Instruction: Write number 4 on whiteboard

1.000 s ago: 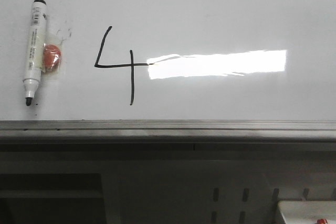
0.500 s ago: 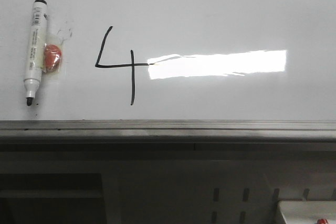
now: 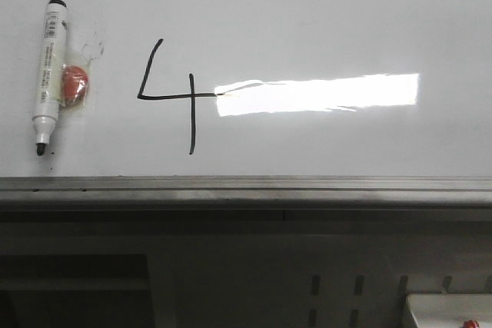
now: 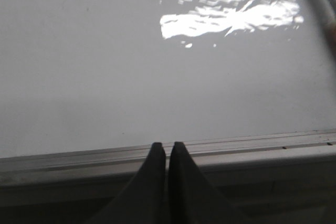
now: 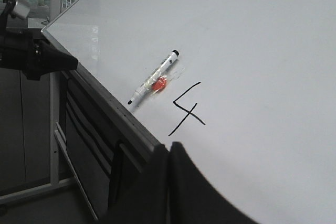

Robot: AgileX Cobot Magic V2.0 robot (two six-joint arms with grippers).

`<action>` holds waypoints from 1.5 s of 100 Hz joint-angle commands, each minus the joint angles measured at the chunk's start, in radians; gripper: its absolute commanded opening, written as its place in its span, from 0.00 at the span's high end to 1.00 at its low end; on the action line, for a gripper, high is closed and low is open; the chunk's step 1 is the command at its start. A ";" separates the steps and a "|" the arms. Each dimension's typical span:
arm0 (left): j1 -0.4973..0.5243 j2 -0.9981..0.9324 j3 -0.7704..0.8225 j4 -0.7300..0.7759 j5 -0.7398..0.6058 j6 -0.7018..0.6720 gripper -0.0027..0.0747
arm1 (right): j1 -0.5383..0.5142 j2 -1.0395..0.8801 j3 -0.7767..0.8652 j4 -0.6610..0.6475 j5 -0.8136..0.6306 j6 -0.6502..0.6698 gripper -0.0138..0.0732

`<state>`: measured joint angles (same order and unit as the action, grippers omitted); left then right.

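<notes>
A thin black number 4 (image 3: 173,96) stands on the whiteboard (image 3: 307,13), left of a bright light glare; it also shows in the right wrist view (image 5: 188,109). A white marker (image 3: 48,74) with a black tip lies on the board at the far left beside an orange-red magnet (image 3: 75,84), and shows in the right wrist view (image 5: 154,77). My left gripper (image 4: 168,146) is shut and empty over the grey bottom rail (image 4: 252,148). My right gripper (image 5: 169,146) is shut and empty, off the board near its rail. Neither gripper shows in the front view.
The grey metal rail (image 3: 246,186) runs along the board's lower edge, with a dark frame below it. A white tray corner (image 3: 450,309) shows at the bottom right. In the right wrist view a black arm part (image 5: 37,59) sits past the board's far corner.
</notes>
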<state>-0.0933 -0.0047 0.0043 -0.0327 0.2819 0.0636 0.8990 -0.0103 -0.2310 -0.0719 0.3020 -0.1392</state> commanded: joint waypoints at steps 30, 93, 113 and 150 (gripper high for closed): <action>0.027 -0.026 0.034 -0.009 0.004 0.002 0.99 | -0.005 -0.007 -0.026 -0.012 -0.080 0.001 0.90; 0.027 -0.026 0.034 -0.009 0.003 0.002 0.99 | -0.005 -0.007 -0.026 -0.012 -0.080 0.001 0.90; 0.027 -0.026 0.034 -0.009 0.003 0.002 0.99 | -0.005 -0.007 -0.026 -0.012 -0.080 0.001 0.90; 0.027 -0.026 0.034 -0.009 0.003 0.002 0.99 | -0.151 -0.006 -0.002 -0.012 -0.198 0.047 0.90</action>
<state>-0.0680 -0.0064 0.0043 -0.0365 0.3353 0.0636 0.8206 -0.0103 -0.2187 -0.0719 0.2360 -0.0957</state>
